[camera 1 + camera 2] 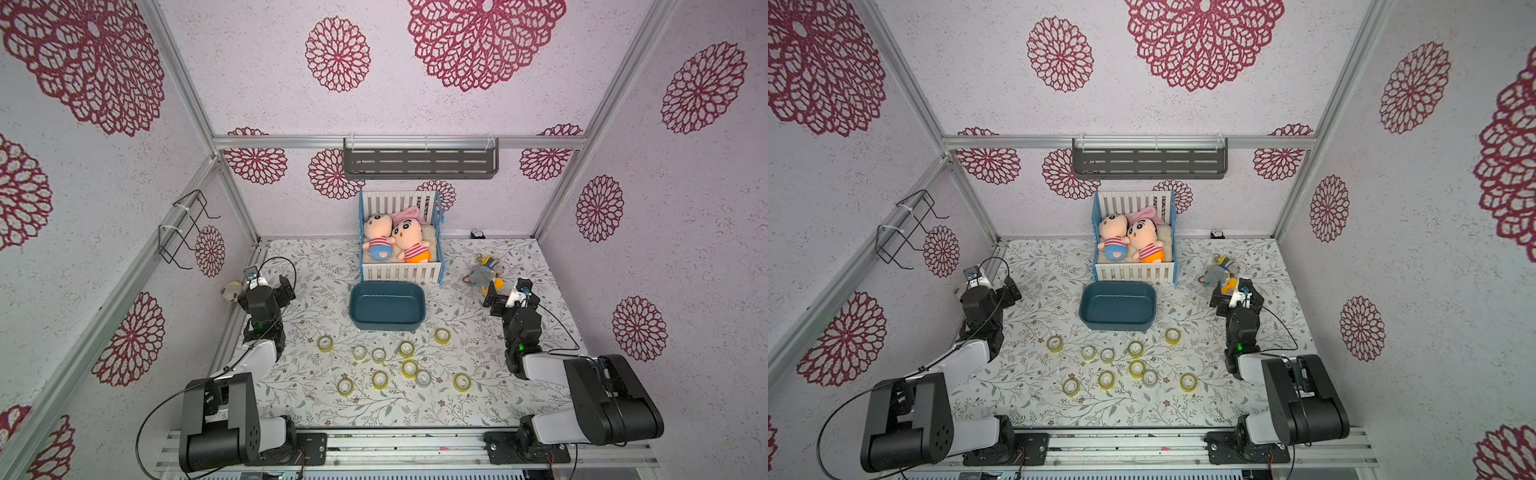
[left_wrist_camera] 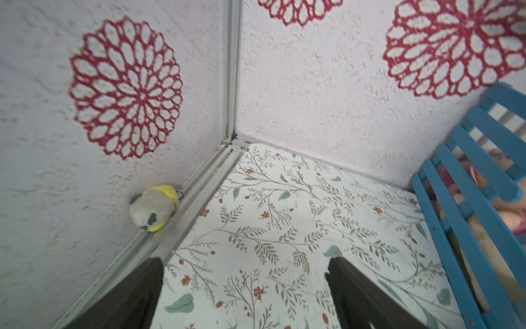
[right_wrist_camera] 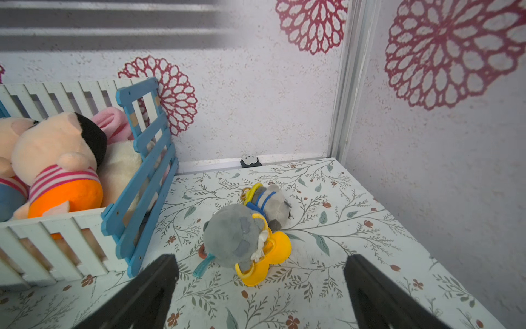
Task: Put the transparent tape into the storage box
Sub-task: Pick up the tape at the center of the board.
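Note:
The storage box (image 1: pixel 386 326) (image 1: pixel 1118 324), a dark teal tub, stands empty at mid-table in front of the crib. Several rolls of transparent tape lie flat on the floral mat nearer than the box, most with a yellowish tint, such as one roll (image 1: pixel 406 349) (image 1: pixel 1136 349), and one greyer roll (image 1: pixel 423 378) (image 1: pixel 1149 378). My left gripper (image 1: pixel 288 289) (image 1: pixel 1011 291) (image 2: pixel 244 265) hangs open over bare mat near the left wall, far from the rolls. My right gripper (image 1: pixel 490 297) (image 1: pixel 1219 297) (image 3: pixel 260 262) is open and empty by the right side.
A white-and-blue toy crib (image 1: pixel 401 272) with two dolls stands behind the box. A grey plush keychain toy (image 1: pixel 484 272) (image 3: pixel 236 236) lies just ahead of the right gripper. A small plush (image 1: pixel 232 291) (image 2: pixel 153 206) sits at the left wall. A grey shelf (image 1: pixel 419 164) hangs on the back wall.

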Controlling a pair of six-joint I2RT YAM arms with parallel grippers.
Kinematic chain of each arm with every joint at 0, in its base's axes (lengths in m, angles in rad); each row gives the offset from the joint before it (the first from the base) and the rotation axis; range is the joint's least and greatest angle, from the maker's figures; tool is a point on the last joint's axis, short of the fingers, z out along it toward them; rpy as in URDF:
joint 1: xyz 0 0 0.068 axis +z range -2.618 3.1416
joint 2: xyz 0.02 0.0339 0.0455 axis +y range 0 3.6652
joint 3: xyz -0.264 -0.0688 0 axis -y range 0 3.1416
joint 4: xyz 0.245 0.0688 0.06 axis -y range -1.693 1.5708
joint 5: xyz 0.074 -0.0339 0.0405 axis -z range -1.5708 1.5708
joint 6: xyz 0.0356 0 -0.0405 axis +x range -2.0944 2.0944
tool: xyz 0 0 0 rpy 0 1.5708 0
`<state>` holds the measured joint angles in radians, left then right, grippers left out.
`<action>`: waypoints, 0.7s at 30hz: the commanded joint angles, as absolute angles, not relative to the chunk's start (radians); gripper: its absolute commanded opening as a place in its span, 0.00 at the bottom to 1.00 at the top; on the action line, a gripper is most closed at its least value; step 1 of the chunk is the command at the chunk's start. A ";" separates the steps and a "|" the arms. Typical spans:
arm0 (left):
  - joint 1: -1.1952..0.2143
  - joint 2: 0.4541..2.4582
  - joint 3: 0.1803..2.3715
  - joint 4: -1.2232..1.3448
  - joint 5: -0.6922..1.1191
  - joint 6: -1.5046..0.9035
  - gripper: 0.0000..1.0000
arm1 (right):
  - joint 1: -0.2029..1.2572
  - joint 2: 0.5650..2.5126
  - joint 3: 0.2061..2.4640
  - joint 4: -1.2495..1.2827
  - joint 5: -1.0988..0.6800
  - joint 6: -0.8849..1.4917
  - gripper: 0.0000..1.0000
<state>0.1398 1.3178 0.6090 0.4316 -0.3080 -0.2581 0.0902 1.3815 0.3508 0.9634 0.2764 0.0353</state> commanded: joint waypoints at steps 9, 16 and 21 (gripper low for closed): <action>0.137 1.188 0.825 -0.271 -0.359 -0.570 0.97 | 0.094 1.185 0.570 0.118 0.265 0.276 0.99; 0.138 1.200 1.060 -0.728 -0.276 -0.517 0.97 | 0.096 1.192 0.651 -0.217 0.140 0.359 0.99; 0.138 1.202 1.024 -0.703 -0.003 -0.482 0.97 | 0.100 1.173 0.651 -0.313 0.046 0.393 0.97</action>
